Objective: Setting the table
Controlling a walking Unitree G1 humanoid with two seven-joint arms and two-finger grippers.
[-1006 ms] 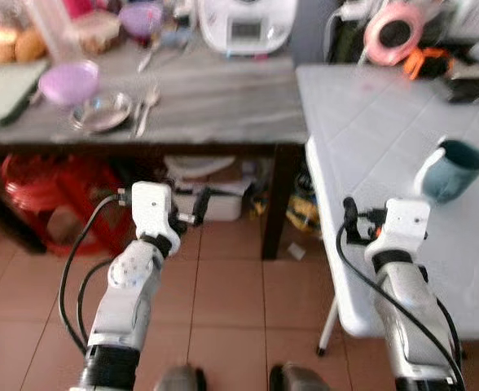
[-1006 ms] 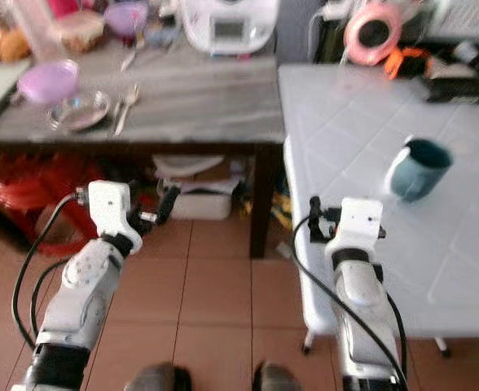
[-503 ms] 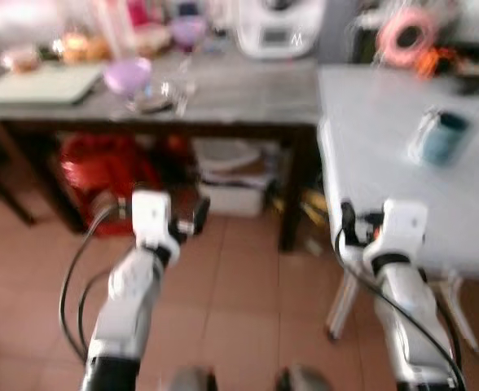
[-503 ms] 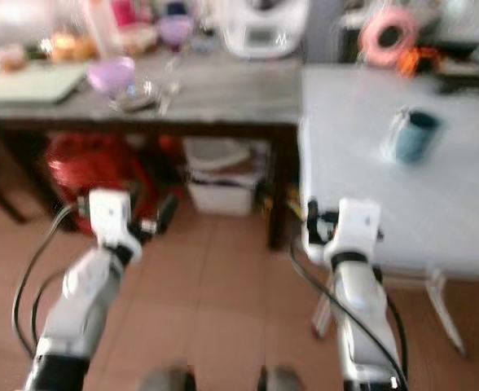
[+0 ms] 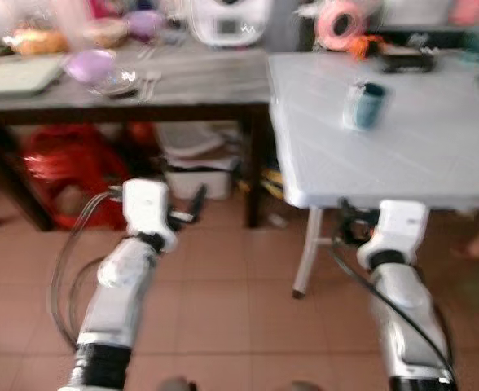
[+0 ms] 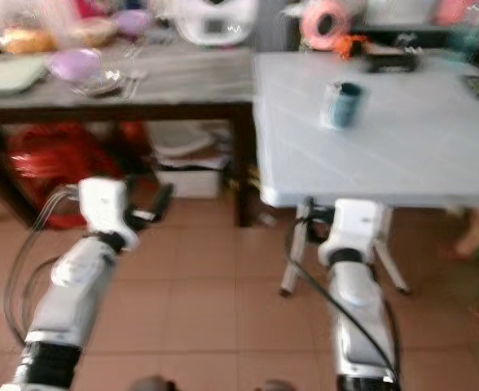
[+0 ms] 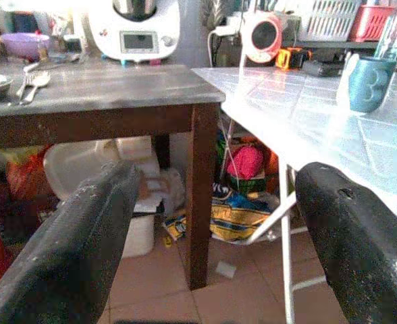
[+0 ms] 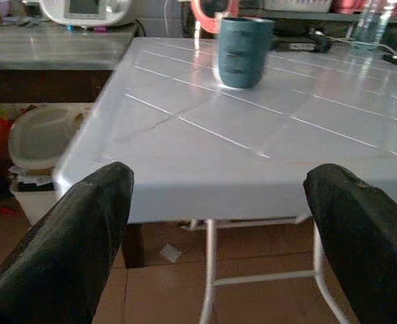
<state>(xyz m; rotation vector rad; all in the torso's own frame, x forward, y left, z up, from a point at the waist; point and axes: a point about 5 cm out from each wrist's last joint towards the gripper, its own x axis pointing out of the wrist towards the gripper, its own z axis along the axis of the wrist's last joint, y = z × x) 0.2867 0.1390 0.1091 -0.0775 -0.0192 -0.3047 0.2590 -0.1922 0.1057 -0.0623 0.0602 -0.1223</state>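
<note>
A teal mug (image 5: 365,105) stands upright on the white folding table (image 5: 419,155), also seen ahead in the right wrist view (image 8: 244,52). On the dark wooden table (image 5: 199,77) to the left lie a purple bowl (image 5: 89,65), a metal plate (image 5: 121,81) and some cutlery (image 5: 147,81). My left gripper (image 5: 195,204) is open and empty, held a little above table height in front of the wooden table. My right gripper (image 8: 219,179) is open and empty, just short of the white table's near edge and a little higher than its top.
A white kitchen appliance (image 5: 226,20) stands at the back of the wooden table. Red plastic items (image 5: 60,167) and a white tub (image 5: 192,155) sit under it. A pink round object (image 5: 341,20) lies at the white table's far end. Tiled floor lies below me.
The whole picture has shifted: both tables now look farther off and more floor shows, so the camera has drawn back. Both arms keep the same pose. The mug stays in place.
</note>
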